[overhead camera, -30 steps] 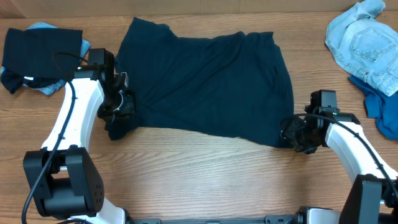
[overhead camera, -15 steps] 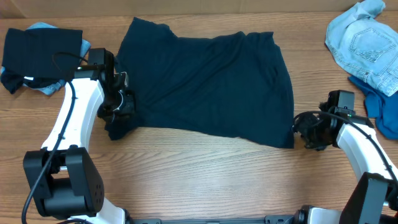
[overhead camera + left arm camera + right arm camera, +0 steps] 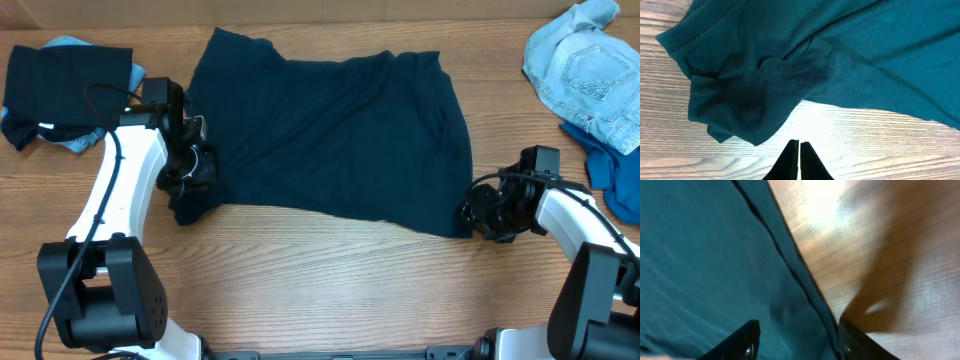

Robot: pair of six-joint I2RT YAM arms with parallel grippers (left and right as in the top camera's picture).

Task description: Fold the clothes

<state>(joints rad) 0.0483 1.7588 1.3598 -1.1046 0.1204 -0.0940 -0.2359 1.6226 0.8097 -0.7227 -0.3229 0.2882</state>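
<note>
Overhead view: a navy shirt (image 3: 330, 140) is laid out across the middle of the wooden table (image 3: 330, 270), mostly flat, with soft creases running towards its upper right corner. A bunched sleeve (image 3: 190, 205) is noted at the lower left corner.

Left gripper (image 3: 190, 168): positioned at the shirt's left edge, just above the bunched sleeve. In the left wrist view its fingers (image 3: 792, 162) are seen pressed together with nothing between them. The tips are over bare wood, just clear of the crumpled sleeve fabric.

Right gripper (image 3: 474, 212): positioned at the shirt's lower right corner, low over the table. In the right wrist view its fingers (image 3: 746, 342) are seen spread apart, with the shirt's hem (image 3: 790, 260) running between them. One finger is over the fabric and the other is over bare wood. Contact with the cloth cannot be determined; the view is blurred.

Other garments: a black garment (image 3: 65, 85) is recorded at the far left corner, lying on a pale blue piece (image 3: 68, 42). A pale denim garment (image 3: 585, 70) is heaped at the far right, with a mid-blue piece (image 3: 612, 175) just beside it, partly cut off by the frame edge. Both piles lie well apart from the shirt.
</note>
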